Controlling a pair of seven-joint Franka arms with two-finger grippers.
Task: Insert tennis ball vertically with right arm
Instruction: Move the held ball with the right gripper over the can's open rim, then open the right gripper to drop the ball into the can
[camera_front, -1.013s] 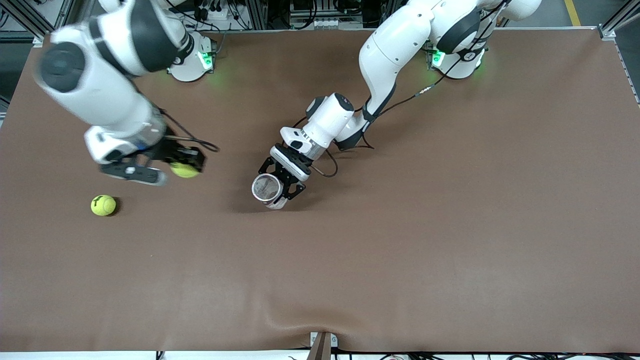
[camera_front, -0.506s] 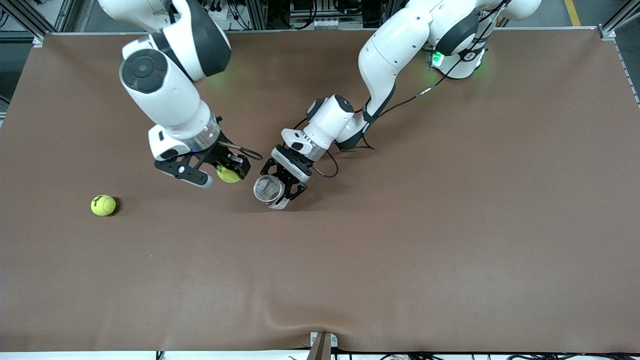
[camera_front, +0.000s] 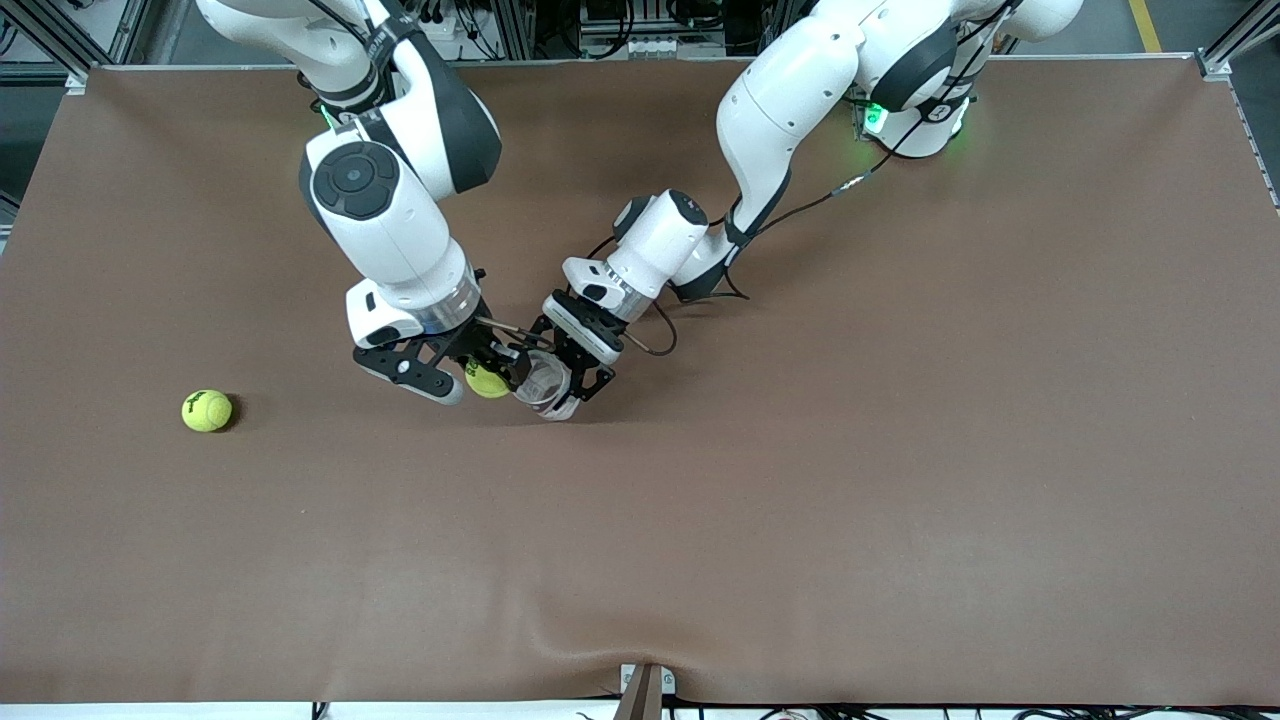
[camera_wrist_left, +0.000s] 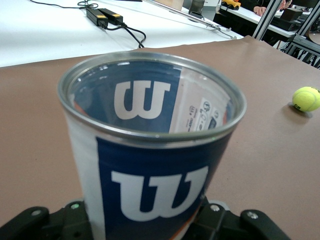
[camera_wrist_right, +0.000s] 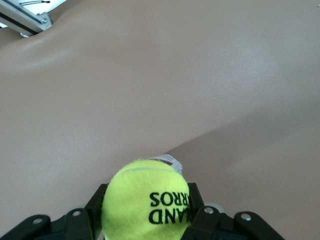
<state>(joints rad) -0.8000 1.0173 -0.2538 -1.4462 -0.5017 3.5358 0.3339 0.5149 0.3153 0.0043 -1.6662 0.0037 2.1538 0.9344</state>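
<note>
The right gripper (camera_front: 478, 376), clamped on a ball (camera_front: 487, 380), has swung in from the right arm's end and now sits just beside the can (camera_front: 545, 385); insertion looks close. The left gripper (camera_front: 570, 375) steadies that can, grip tightness unclear. A spare ball (camera_front: 207, 410) lies well apart.

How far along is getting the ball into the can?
Done: the right gripper has the yellow-green tennis ball clamped. In hand: it sits beside the clear blue-labelled can, which stands upright in the left gripper. Left: centring over the can's mouth and dropping it in.
</note>
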